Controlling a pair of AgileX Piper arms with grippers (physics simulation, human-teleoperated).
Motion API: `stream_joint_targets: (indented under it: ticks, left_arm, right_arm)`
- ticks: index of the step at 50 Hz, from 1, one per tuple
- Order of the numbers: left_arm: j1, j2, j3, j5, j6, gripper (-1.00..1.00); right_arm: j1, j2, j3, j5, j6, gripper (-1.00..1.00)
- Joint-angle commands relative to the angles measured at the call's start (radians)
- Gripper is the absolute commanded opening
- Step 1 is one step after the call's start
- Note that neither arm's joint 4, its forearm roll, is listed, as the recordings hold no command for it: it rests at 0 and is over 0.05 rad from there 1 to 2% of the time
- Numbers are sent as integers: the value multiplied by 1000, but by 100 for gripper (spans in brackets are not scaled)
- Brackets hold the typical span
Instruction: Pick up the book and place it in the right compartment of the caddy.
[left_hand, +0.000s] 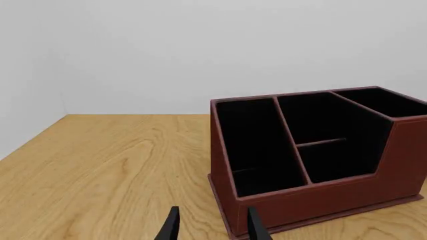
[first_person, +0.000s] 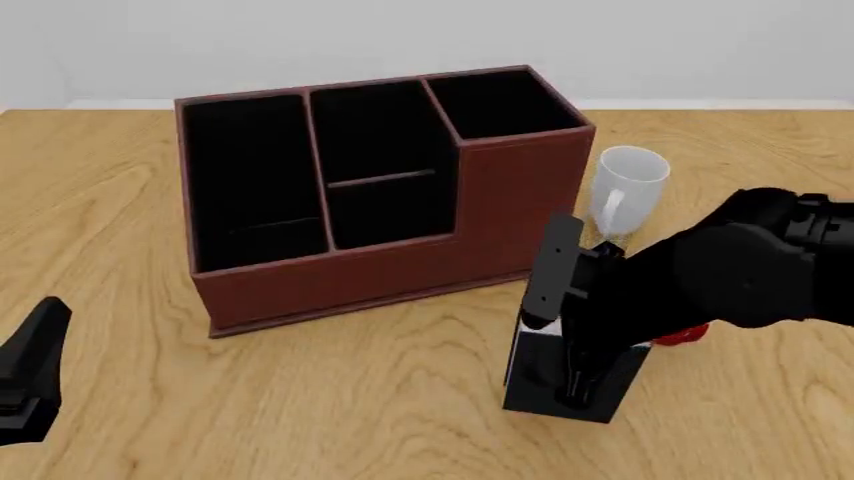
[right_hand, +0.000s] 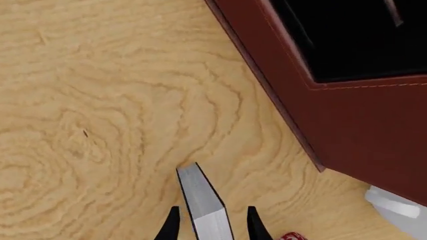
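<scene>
So the caddy (first_person: 387, 190) sits toward the back-middle of the wooden table (first_person: 334, 400), all three sections black inside. The right compartment (first_person: 497, 100), the tall narrow one, has nothing in it that I can see.

The book (first_person: 567, 375) is standing upright on the table just in front of the caddy's right end, near the base but not touching it. The right gripper (first_person: 567, 340) is down over the top of it. From the right wrist camera you can see the book (right_hand: 203, 205) sitting right between the two fingers (right_hand: 171, 225), white page edge facing the lens, a finger close on each cover. Whether they're actually pressing on it or just flanking it, I can't tell; there looks to be a sliver of gap on each side.

A white mug (first_person: 625, 190) stands just right of the caddy, behind the right arm, and a bit of something red (first_person: 683, 335) peeks out from under that arm, too hidden to identify.

The left gripper (left_hand: 212, 227) is parked low at the near-left of the table, well away from everything, fingers apart with nothing between them, pointed at the caddy (left_hand: 313, 160).
</scene>
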Motion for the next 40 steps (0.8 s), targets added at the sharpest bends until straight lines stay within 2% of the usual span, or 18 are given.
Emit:
stream_joint_targets:
  ticks: [1, 3, 4, 6, 7, 9, 11, 13, 15, 16, 22, 24, 25, 30, 33, 34, 36, 40]
  left_arm:
    - [0, 0, 0, 0, 0, 100]
    - [0, 0, 0, 0, 0, 100]
    - [0, 0, 0, 0, 0, 100]
    - [0, 0, 0, 0, 0, 100]
    - [0, 0, 0, 0, 0, 100]
    - [0, 0, 0, 0, 0, 100]
    - [0, 0, 0, 0, 0, 100]
    - [0, 0, 0, 0, 0, 100]
    - [0, 0, 0, 0, 0, 100]
    - [0, 0, 0, 0, 0, 100]
    - [0, 0, 0, 0, 0, 100]
    - [0, 0, 0, 0, 0, 100]
    - [0, 0, 0, 0, 0, 100]
    - [0, 0, 0, 0, 0, 100]
    - [0, 0, 0, 0, 0, 100]
    - [0, 0, 0, 0, 0, 100]
    - [0, 0, 0, 0, 0, 100]
    - [0, 0, 0, 0, 0, 100]
  right_arm:
    - [-17, 48, 36, -35, -2, 100]
    - [-2, 41, 39, -31, 14, 100]
    - [3, 34, 38, -24, 20, -100]
    - [-6, 37, 26, -15, 11, -100]
    - [12, 23, 18, 3, 27, -100]
    - [-4, 14, -15, 24, 6, -100]
    - [11, -1, -39, 58, 23, -100]
    - [8, -11, -63, 83, 9, -100]
    - [-19, -19, -85, 86, -44, -100]
    - [-6, -22, -102, 107, -20, -100]
    - [-13, -58, -235, 191, -39, -100]
    - [-18, -61, -233, 196, -56, -100]
    - [-12, -63, -259, 217, -39, -100]
    - [-22, -75, -322, 255, -39, -100]
    - [6, -77, -391, 310, 41, -100]
    - [2, -69, -397, 326, 51, -100]
    - [-6, -76, -404, 333, 31, -100]
    - [-11, -76, -439, 351, 39, -100]
